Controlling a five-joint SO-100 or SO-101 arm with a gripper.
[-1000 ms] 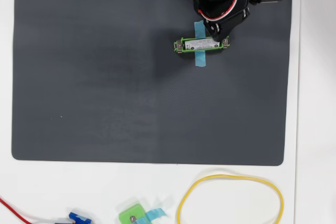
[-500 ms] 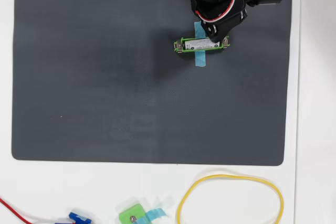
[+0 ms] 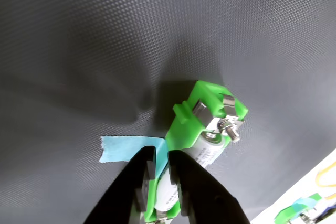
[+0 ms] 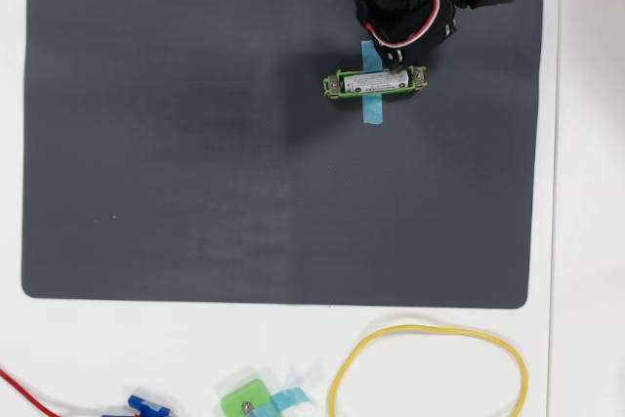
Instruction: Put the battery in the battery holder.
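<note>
Where seated, battery (inside battery holder)

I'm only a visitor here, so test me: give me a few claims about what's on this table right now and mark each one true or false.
1. The battery lies inside the battery holder. True.
2. The holder sits on the white table beside the mat. False: it sits on the dark grey mat.
3. A strip of light blue tape crosses the holder. True.
4. The yellow loop of cable lies on the mat. False: it lies on the white table below the mat in the overhead view.
5. The jaws of the gripper are far from the holder. False: in the wrist view they are right at the battery in it.
</note>
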